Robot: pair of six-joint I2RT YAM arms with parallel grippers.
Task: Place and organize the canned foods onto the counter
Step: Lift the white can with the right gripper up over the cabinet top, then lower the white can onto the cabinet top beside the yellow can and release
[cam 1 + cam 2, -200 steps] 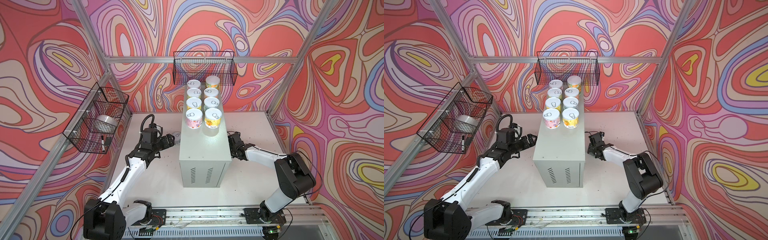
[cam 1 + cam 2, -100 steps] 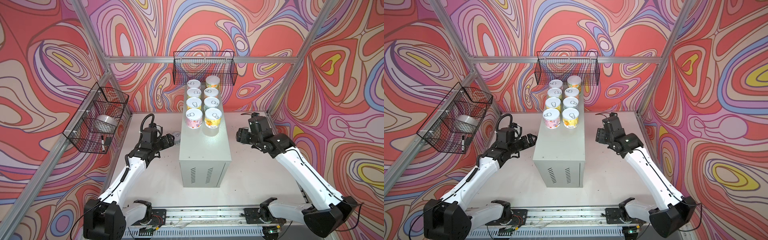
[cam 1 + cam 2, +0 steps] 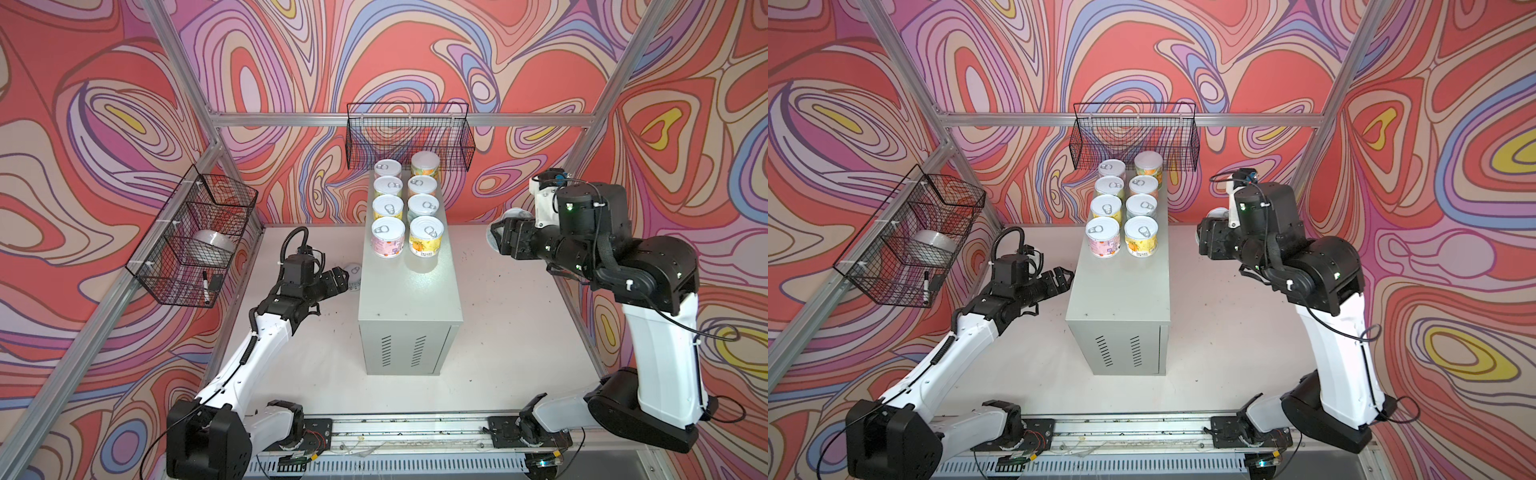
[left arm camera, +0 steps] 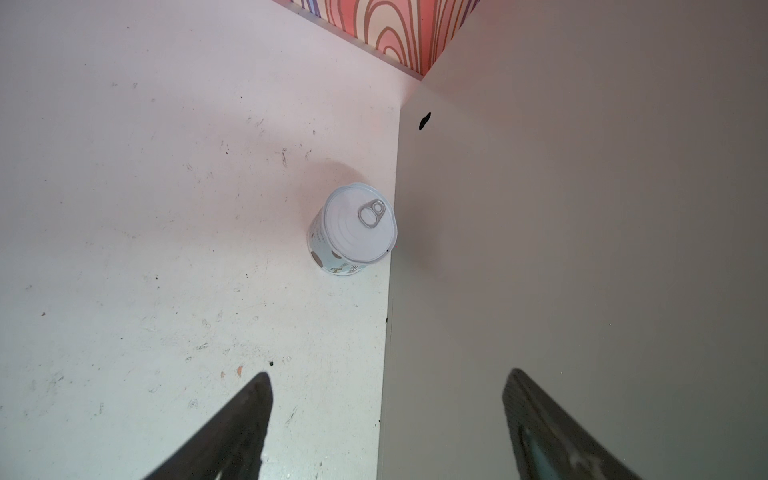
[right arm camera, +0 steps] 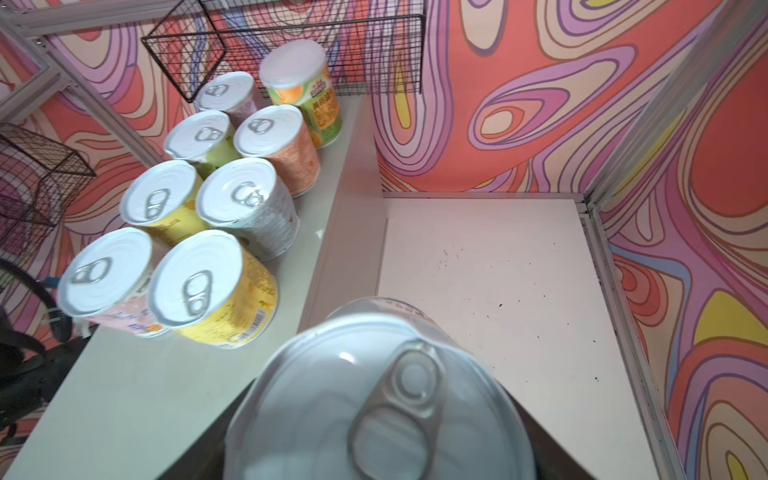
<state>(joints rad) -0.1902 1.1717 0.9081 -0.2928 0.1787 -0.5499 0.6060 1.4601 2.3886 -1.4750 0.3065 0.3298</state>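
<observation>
Presently, seven short silver-lidded cans and one taller can with a plain plastic lid stand upright in two columns of four on the rear half of the pale grey rectangular metal cabinet that serves as the counter. Its front half is bare.

**Right gripper**: closed on a ninth can, silver-lidded, held tilted off the counter's right edge at about counter height. The lid hides the fingers in the wrist view, so the grip appears to be on the can's body, though I cannot confirm the contact points.

**Left gripper**: spread wide and empty, low beside the counter's left wall. A light-blue-labelled can stands upright on the white table, just beside or touching that wall.

**Step in hand (judged):** set the held can in the right column, directly in front of the yellow-labelled can.

**Recommendations:**
- Carry the can in level and clear the counter's edge before moving inward.
- Descend in line with the column, close to the yellow-labelled can without nudging it or the pink-labelled can alongside.
- Release only once the base sits flat, then withdraw straight upward.
- For the table can, set the fingers along the wall, since the wall side leaves little room.
</observation>
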